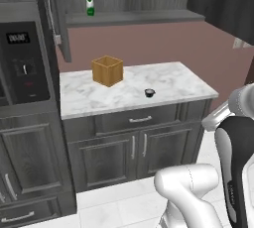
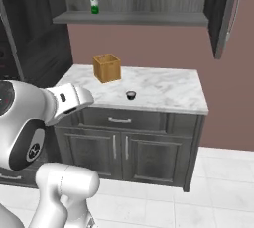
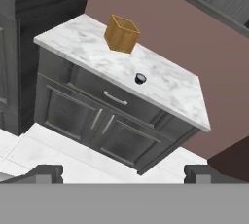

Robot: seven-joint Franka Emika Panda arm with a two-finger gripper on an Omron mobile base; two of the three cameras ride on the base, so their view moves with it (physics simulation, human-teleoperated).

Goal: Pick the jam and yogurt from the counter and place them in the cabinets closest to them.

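The counter [image 1: 173, 81] [image 2: 168, 90] [image 3: 170, 89] is a white marble slab over dark cupboards. Above it the wall cabinets [image 1: 134, 18] [image 2: 129, 18] stand with their doors swung open. On their flat shelf, at the left, stands a small green-and-white bottle [image 1: 90, 7] [image 2: 94, 5], which looks like the yogurt. The jam is out of view. My gripper [image 3: 124, 174] hangs well back from the counter and above the floor. It is open, its two dark fingertips [image 3: 48, 172] far apart with nothing between them.
A wooden box [image 1: 107, 71] [image 2: 106, 68] [image 3: 121, 33] sits at the counter's back left. A tiny dark cup [image 1: 149, 92] [image 2: 131, 95] [image 3: 140, 78] stands near the front edge. A tall dark unit with a display panel [image 1: 22, 61] flanks the left. White floor tiles [image 2: 218, 192] lie in front.
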